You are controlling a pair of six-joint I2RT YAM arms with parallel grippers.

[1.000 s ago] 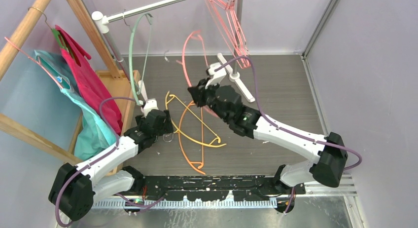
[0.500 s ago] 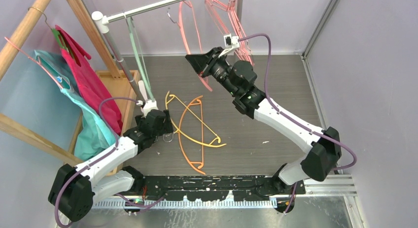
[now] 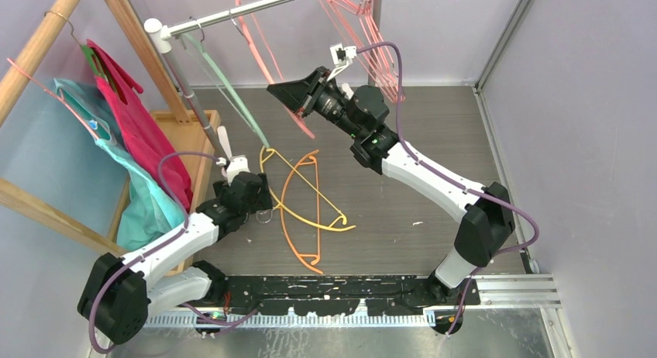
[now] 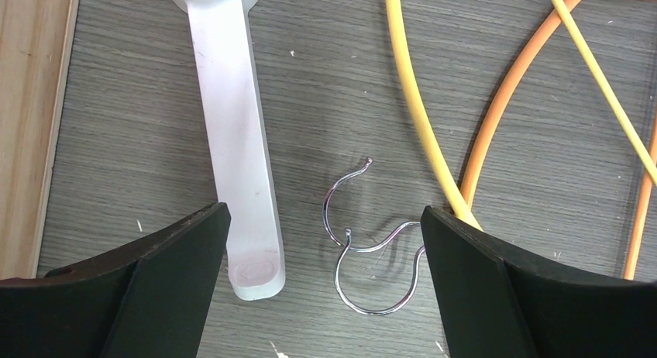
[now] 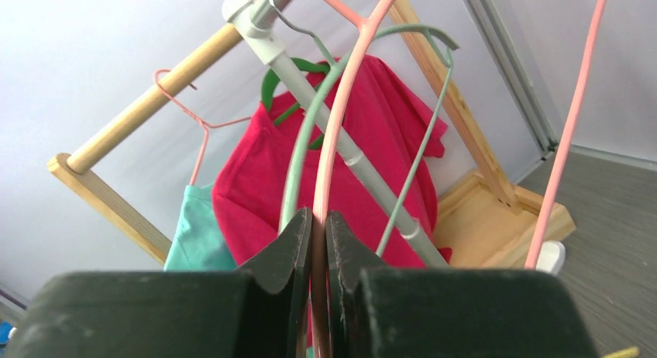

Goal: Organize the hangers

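Right claw (image 5: 318, 222) is pinched narrow on a pink hanger (image 5: 338, 102), whose top reaches up to the grey rail (image 3: 209, 18), just beside a pale green hanger (image 3: 232, 94) hanging there. Left claw (image 4: 321, 218) gapes wide, low over the table (image 4: 139, 141), with two small metal hooks (image 4: 380, 242) between its fingers. A yellow hanger (image 4: 408, 87) and an orange hanger (image 4: 500, 102) lie crossed at its 3 o'clock.
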